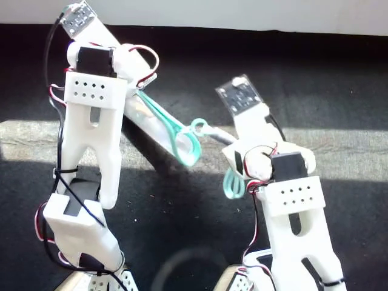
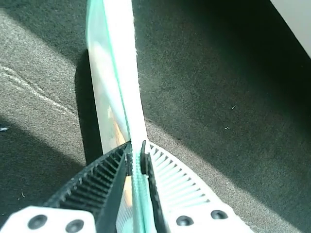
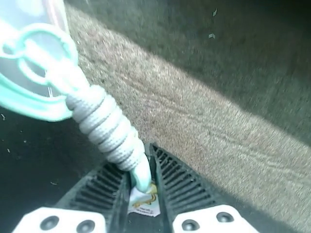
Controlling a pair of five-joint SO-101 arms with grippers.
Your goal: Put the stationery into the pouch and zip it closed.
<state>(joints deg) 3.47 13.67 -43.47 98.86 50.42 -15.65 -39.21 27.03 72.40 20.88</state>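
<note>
**Asker:** What did your left wrist camera catch?

**Me:** My left fingers (image 2: 136,149), ribbed, one black and one white, were clenched on the thin edge of the pouch (image 2: 114,73). It was flat, clear plastic with a mint-green rim, seen edge-on.

**Asker:** And the right wrist camera?

**Me:** My right fingers (image 3: 142,158) gripped the tip of a pale grey cord (image 3: 104,124) wound in tight coils. The cord led to the pouch's mint-green zip ring (image 3: 34,73), a smooth plastic loop.

**Asker:** What did the high camera add?

**Me:** It showed my two white arms side by side. The pouch slanted between them, held up at my left arm's end, with the ring at the end nearer my right arm.

**Asker:** The surface and room?

**Me:** A dark, felt-like counter (image 1: 339,91) was crossed by a broad band of sunlight. A pale wall (image 1: 242,11) ran along its far edge.
</note>
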